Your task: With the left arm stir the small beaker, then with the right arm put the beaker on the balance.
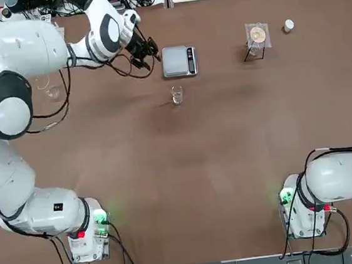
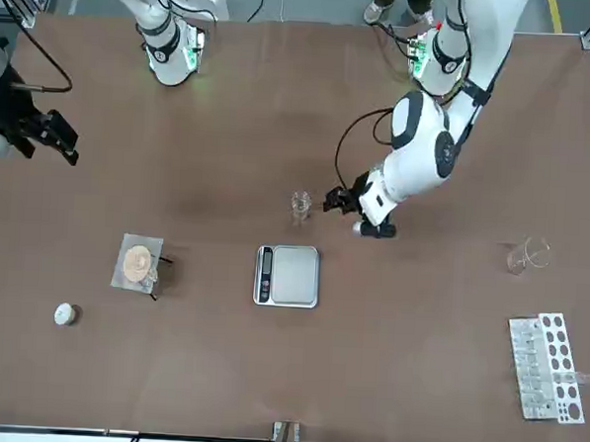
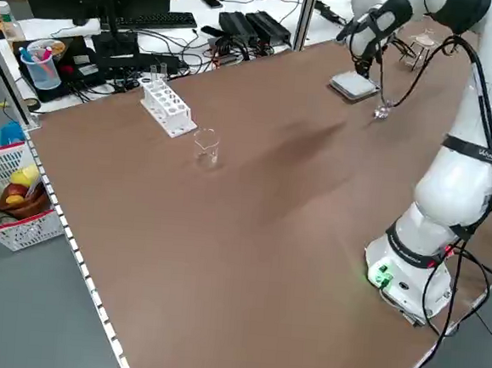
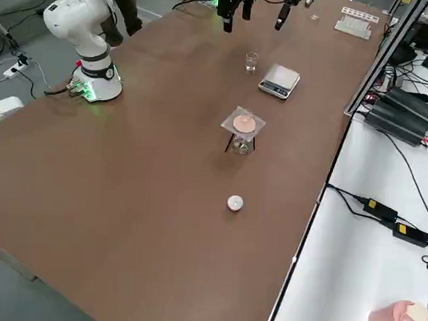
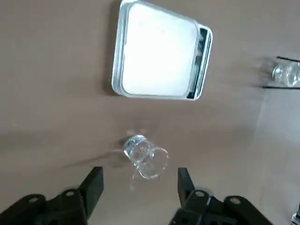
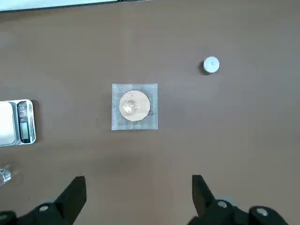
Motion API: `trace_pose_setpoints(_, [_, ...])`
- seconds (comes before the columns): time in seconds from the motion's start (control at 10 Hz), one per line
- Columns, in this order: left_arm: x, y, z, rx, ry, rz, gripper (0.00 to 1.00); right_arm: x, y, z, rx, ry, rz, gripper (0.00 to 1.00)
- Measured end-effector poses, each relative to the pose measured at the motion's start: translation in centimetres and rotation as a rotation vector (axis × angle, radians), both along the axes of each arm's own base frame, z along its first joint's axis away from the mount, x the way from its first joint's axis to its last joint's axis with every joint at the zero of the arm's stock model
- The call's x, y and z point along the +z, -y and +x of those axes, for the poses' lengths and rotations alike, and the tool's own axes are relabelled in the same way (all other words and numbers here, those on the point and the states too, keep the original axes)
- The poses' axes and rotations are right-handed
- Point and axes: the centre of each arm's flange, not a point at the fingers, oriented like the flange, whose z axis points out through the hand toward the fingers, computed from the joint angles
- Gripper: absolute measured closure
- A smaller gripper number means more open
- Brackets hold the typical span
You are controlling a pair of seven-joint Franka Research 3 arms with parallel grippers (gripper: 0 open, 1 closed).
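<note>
Over the brown table (image 1: 225, 120), the white jointed left arm reaches in, its black two-finger gripper (image 5: 138, 192) spread, gripping nothing, near the small clear glass beaker (image 5: 146, 157). The right arm's black gripper (image 6: 139, 199) is also spread and empty, cut off in the top view. The square silver-grey balance (image 1: 179, 62) sits just beside the beaker, whose contents I cannot make out.

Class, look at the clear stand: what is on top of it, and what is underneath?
On top of the stand lies a round tan disc. Beneath it, part of a glass vessel shows; its upper part is covered.
</note>
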Motion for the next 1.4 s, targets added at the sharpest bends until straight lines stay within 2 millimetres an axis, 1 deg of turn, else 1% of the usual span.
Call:
trace_pose_setpoints(0.1, [-1.1,0.4,-0.8,-0.011,-0.007,0.008,0.29,0.0,0.0,0.0,0.0,0.0,0.0,0.0])
trace_pose_setpoints(0.3, [-3.0,2.6,-3.3,-0.05,-0.012,0.024,0.31,0.0,0.0,0.0,0.0,-0.001,0.0,0.0])
trace_pose_setpoints(0.4, [-3.7,3.5,-4.2,-0.066,-0.014,0.027,0.34,0.0,0.0,0.0,-0.001,-0.002,0.0,0.0])
trace_pose_setpoints(0.5, [-4.3,4.0,-4.6,-0.07,-0.014,0.029,0.36,-0.1,0.1,-0.1,-0.001,-0.006,0.0,0.0])
trace_pose_setpoints(0.7, [-5.5,4.4,-4.8,-0.064,-0.006,0.029,0.4,-0.1,0.1,-0.1,-0.002,-0.011,-0.001,0.0])
trace_pose_setpoints(0.9, [-6.1,4.3,-4.8,-0.071,-0.009,0.03,0.51,-0.1,0.1,-0.1,-0.002,-0.011,-0.001,0.0])
trace_pose_setpoints(1.0, [-6.3,4.1,-4.7,-0.071,-0.009,0.032,0.59,-0.1,0.1,-0.1,-0.002,-0.011,-0.001,0.0])
trace_pose_setpoints(1.1, [-6.5,3.9,-4.5,-0.071,-0.009,0.034,0.62,-0.1,0.1,-0.1,-0.002,-0.011,-0.001,0.0])
trace_pose_setpoints(1.2, [-6.5,3.9,-4.5,-0.075,-0.005,0.037,0.69,-0.1,0.1,-0.1,-0.002,-0.011,-0.001,0.0])
trace_pose_setpoints(1.3, [-6.5,3.9,-4.5,-0.08,-0.001,0.04,0.71,-0.1,0.1,-0.1,-0.002,-0.011,-0.001,0.0])
trace_pose_setpoints(1.4, [-6.5,3.9,-4.5,-0.082,-0.001,0.041,0.71,-0.1,0.1,-0.1,-0.002,-0.011,-0.001,0.0])
